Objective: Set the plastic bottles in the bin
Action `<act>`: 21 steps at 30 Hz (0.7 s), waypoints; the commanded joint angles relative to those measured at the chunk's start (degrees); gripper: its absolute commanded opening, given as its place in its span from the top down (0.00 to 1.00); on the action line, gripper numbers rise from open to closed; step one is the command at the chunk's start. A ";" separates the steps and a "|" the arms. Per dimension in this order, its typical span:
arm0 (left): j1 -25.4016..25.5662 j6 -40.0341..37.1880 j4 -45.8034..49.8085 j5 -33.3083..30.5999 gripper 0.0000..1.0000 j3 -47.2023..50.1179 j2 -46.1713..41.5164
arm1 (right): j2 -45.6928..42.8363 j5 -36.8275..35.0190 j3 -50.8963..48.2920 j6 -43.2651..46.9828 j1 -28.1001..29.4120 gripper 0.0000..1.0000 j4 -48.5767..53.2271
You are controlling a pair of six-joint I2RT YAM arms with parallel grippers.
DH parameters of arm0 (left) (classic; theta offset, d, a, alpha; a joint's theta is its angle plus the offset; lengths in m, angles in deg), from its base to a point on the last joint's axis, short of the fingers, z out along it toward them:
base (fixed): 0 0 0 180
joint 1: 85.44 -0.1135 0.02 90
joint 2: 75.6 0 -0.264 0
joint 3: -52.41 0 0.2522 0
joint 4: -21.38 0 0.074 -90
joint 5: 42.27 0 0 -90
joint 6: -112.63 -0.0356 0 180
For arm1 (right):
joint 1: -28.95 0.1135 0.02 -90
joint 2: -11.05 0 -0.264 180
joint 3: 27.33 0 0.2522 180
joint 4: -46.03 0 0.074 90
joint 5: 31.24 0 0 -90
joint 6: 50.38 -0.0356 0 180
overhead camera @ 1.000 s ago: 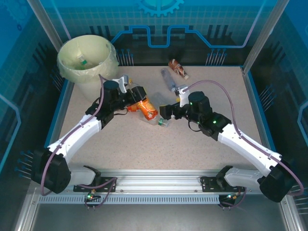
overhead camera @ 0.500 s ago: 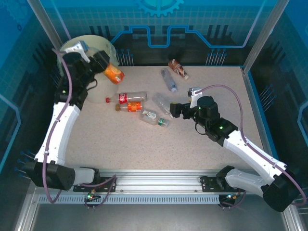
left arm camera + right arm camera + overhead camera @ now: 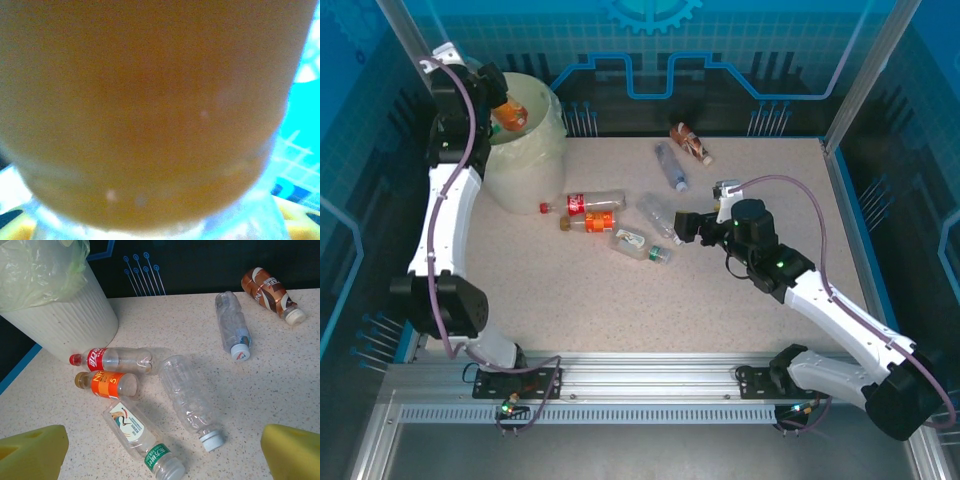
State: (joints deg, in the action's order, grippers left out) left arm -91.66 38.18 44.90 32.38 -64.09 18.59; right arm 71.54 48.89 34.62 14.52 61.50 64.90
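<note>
Your left fingers (image 3: 299,217) have swung the orange-labelled bottle (image 3: 510,114) up off the counter (image 3: 740,300) and pinch it right over the mouth of the bin (image 3: 525,170), ready to drop, while your right fingers (image 3: 32,450) hover spread above the clear bottle (image 3: 190,400).

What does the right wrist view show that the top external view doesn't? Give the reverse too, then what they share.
Right wrist view: the right jaws' yellow pads wide apart at the bottom corners, the bird picture on the green-banded bottle, the bin's ribbed wall.
Top external view: the left arm and right arm, the left jaws shut on an orange bottle above the bin's mouth.
Both: the bin and six bottles lying on the table: red-labelled, orange-labelled, green-banded, two clear, one brown.
</note>
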 commanded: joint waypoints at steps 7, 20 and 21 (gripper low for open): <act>-2.57 -4.61 3.33 11.77 0.43 -6.74 8.20 | 0.66 0.54 1.64 -1.29 -0.74 0.00 1.64; -2.47 -6.50 13.85 21.95 0.13 -18.15 15.05 | 3.31 1.79 4.37 -1.53 -0.74 0.00 3.64; -2.46 -5.89 14.66 20.89 0.09 -18.69 14.89 | 3.44 1.79 4.51 -1.46 -0.74 0.00 3.82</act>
State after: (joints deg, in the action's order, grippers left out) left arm -94.10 32.48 56.31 52.82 -79.37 33.76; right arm 74.36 50.20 37.24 13.66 61.50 67.76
